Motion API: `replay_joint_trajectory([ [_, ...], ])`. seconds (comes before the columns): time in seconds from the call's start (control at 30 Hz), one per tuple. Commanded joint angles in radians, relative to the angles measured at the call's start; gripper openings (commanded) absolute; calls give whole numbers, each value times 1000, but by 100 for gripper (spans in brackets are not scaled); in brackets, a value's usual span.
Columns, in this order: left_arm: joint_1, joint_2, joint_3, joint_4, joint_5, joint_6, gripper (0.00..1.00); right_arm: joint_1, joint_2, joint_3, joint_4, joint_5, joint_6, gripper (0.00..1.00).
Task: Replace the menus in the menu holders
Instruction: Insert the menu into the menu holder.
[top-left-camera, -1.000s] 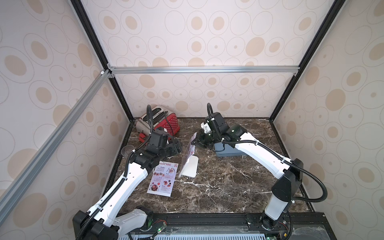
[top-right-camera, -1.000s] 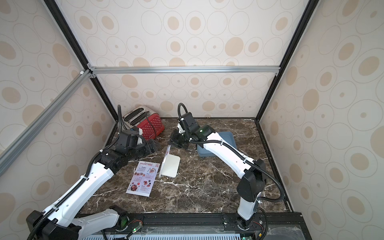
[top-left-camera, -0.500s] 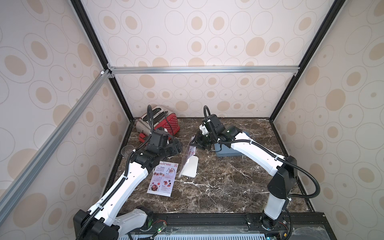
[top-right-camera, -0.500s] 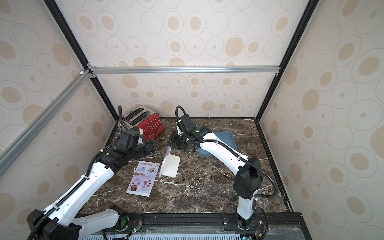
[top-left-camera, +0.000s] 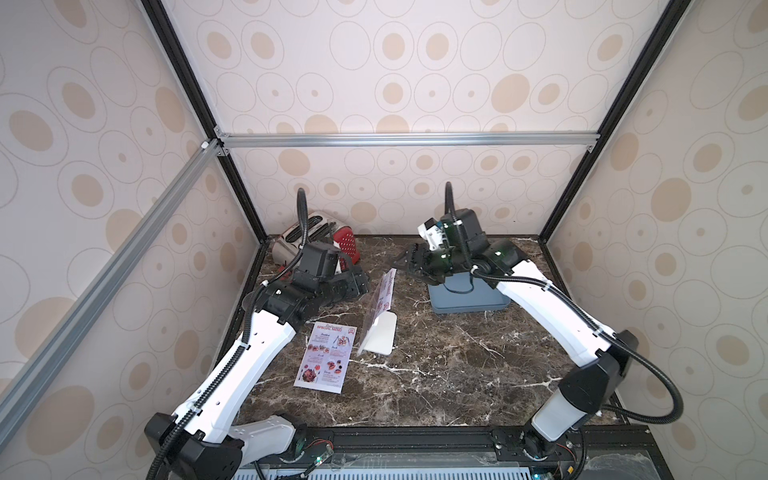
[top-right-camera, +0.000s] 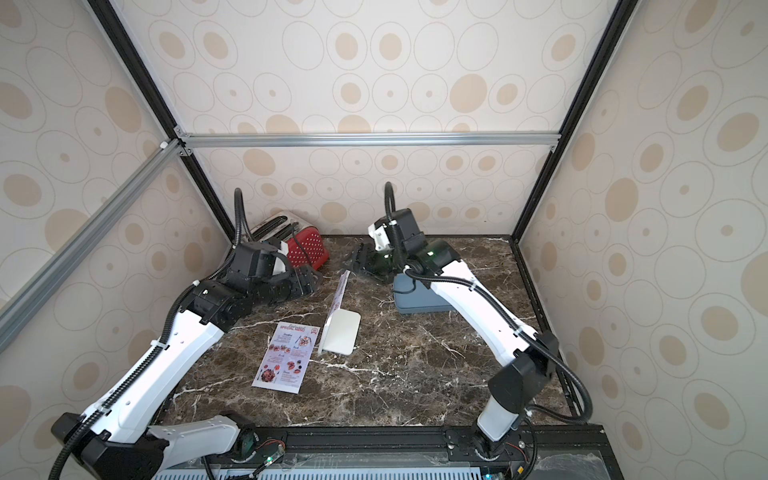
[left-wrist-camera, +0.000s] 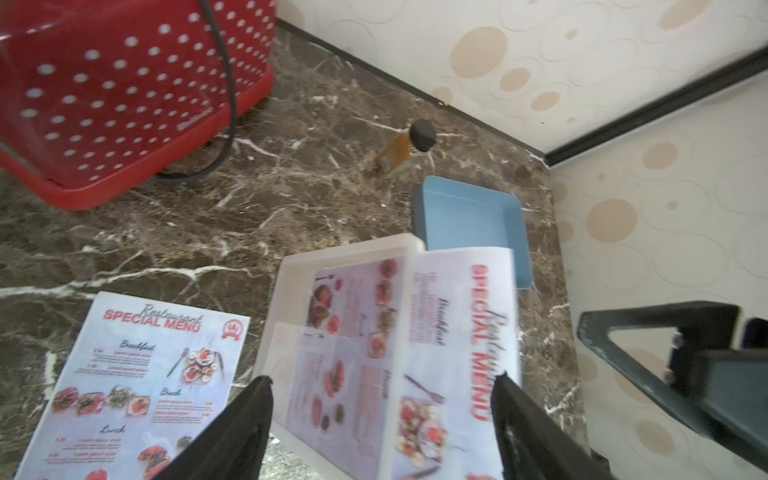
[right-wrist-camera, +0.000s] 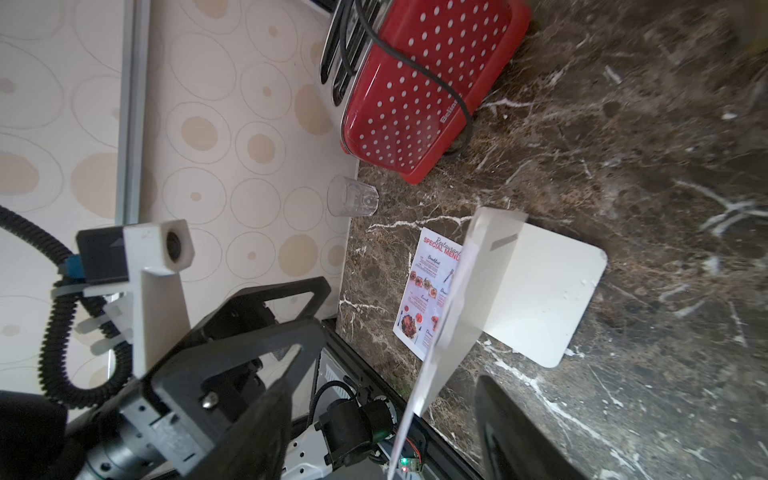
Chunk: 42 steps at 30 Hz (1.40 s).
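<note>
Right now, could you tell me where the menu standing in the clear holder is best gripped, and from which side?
I would take the menu by its heading end, which sticks out above the menu holder. Come down from above with a finger on each face: the sheet is thin and stands tilted, and acrylic covers the rest.

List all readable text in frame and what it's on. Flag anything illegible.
"Restaurant", "SPECIAL MENU", "Breakfast", "Lunch": on the flat menu.
"SPECIAL MENU", "Breakfast": on the second menu, seen sideways in the menu holder.
"Beli": brand on the red toaster; the remaining letters are hidden.
Prices, dish descriptions and the red round badge on both menus: too small or blurred to read.
</note>
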Motion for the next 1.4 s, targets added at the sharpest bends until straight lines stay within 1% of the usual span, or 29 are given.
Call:
replay_joint_trajectory([
  [0.0,-68,67,150,-211,-42,87,84,-57,-107,-153,130,-95,-5,70],
  [0.03,-73,80,174,-239,-60,101,84,-70,-130,-227,222,-141,26,69],
  [0.1,-74,90,185,-259,-86,114,83,-82,-158,-375,450,-217,138,66],
  [0.17,-76,90,173,-253,-94,117,83,-75,-144,-457,626,-273,232,64],
  [0.3,-57,75,116,-197,-79,67,80,-39,-89,-534,879,-293,360,55],
  [0.37,-41,60,81,-164,-67,41,79,-27,-62,-543,946,-295,392,48],
  [0.4,-34,53,70,-153,-65,33,79,-23,-51,-544,964,-293,404,45],
  [0.53,-21,47,61,-151,-61,26,79,-18,-22,-543,972,-290,416,35],
  [0.77,-15,34,40,-141,-65,19,78,-13,-3,-517,941,-296,408,29],
  [0.93,-15,29,28,-133,-63,12,78,-7,20,-508,949,-307,414,19],
  [1.2,-16,23,22,-137,-71,10,78,14,61,-479,932,-302,409,15],
  [1.37,-14,21,21,-139,-74,9,78,18,73,-470,885,-290,383,12],
])
